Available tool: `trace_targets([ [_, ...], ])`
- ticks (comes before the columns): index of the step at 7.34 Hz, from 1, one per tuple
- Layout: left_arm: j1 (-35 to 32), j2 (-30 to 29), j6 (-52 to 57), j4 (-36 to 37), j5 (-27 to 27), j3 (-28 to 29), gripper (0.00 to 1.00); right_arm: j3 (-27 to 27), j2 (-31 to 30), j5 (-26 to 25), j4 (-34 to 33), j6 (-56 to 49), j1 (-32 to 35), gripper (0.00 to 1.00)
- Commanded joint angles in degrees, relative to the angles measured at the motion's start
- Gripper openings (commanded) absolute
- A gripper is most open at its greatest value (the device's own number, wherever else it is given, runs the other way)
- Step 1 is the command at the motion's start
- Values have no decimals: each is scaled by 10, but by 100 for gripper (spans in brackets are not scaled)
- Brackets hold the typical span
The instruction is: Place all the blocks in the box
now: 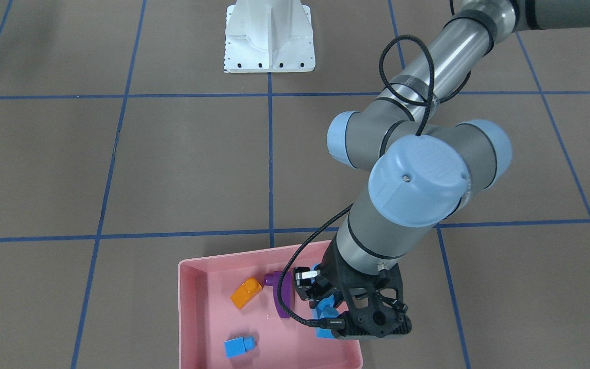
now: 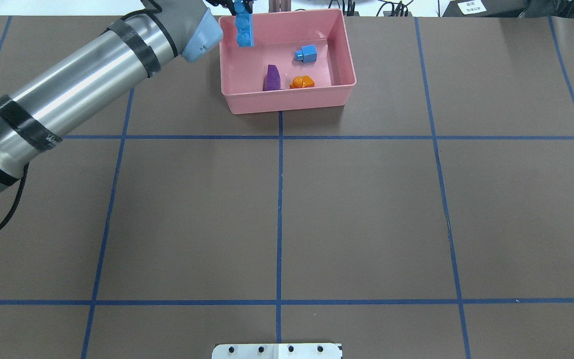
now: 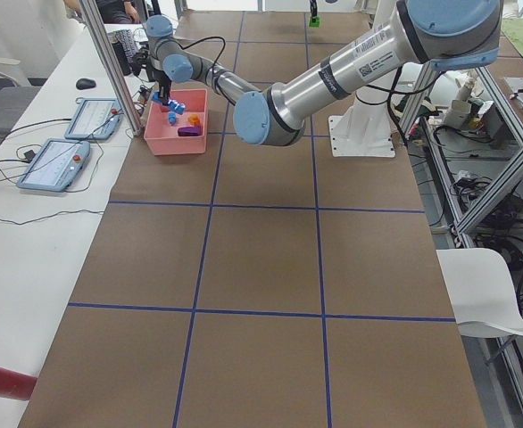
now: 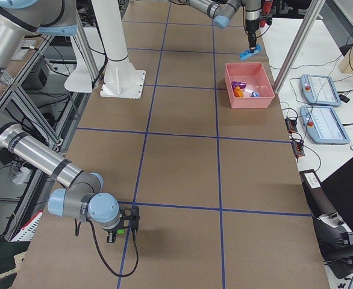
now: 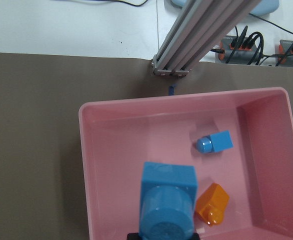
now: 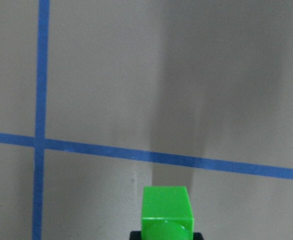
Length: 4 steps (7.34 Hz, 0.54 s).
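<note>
The left arm reaches to the top of the overhead view, where the left gripper (image 1: 327, 302) points down over the left end of the box (image 2: 287, 102), its jaws pinching the long blue block (image 2: 243, 31) on its side. Inside lie the purple block (image 2: 272, 78), orange block (image 2: 302, 82) and small blue block (image 2: 307, 53); an aluminium post (image 5: 179, 47) stands just beyond the rim. At lower left of the right-side view the right gripper (image 4: 123, 227), low over the table, clamps the green block (image 6: 166, 210).

The brown table surface (image 2: 366, 214) is divided into a grid by blue tape lines (image 2: 279, 199). A white side bench (image 3: 38, 267) carries two tablet-style pendants (image 3: 54, 165), apparently a computer mouse (image 3: 85, 84), and a red cylinder (image 3: 3, 382).
</note>
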Motion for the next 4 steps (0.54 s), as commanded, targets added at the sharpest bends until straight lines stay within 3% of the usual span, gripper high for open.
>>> trace_targets([
  [1, 23, -8, -31, -43, 43, 26, 88, 117, 58, 7, -167, -4, 42, 0],
  [2, 26, -1, -38, -40, 42, -3, 100, 151, 121, 15, -257, -4, 60, 0],
  [4, 21, 65, -34, 9, 4, -119, 100, 180, 270, 39, -404, 9, 65, 0],
])
